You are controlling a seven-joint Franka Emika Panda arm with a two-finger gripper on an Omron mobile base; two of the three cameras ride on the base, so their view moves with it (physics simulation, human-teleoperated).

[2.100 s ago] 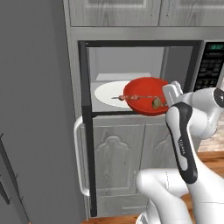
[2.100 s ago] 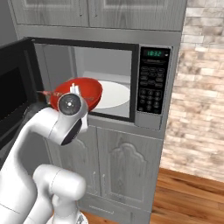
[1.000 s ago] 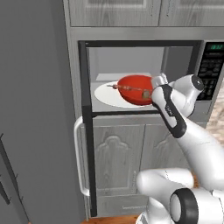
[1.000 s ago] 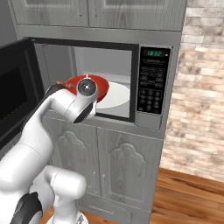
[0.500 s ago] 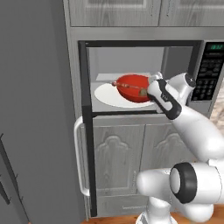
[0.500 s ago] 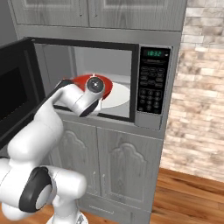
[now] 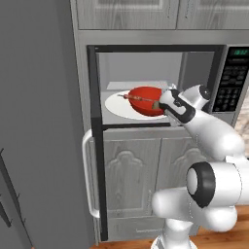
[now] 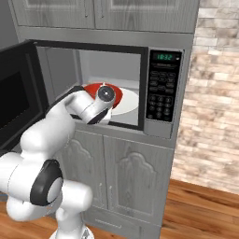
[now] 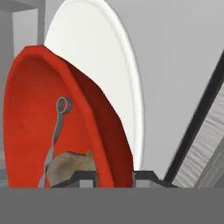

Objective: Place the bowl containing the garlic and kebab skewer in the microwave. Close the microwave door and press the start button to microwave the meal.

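Bowl has travelled from the doorway into the microwave (image 7: pixel 204 73), over the white plate (image 7: pixel 116 104).
Rigid, glossy, slippery bowl (image 7: pixel 146 99): gripper (image 9: pixel 114 177) pinches its rim at 3 o'clock; skewer (image 9: pixel 54 135), garlic (image 9: pixel 70 166) loose inside.

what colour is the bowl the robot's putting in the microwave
Glossy red: the bowl shows best in the hand view, over the white round plate.
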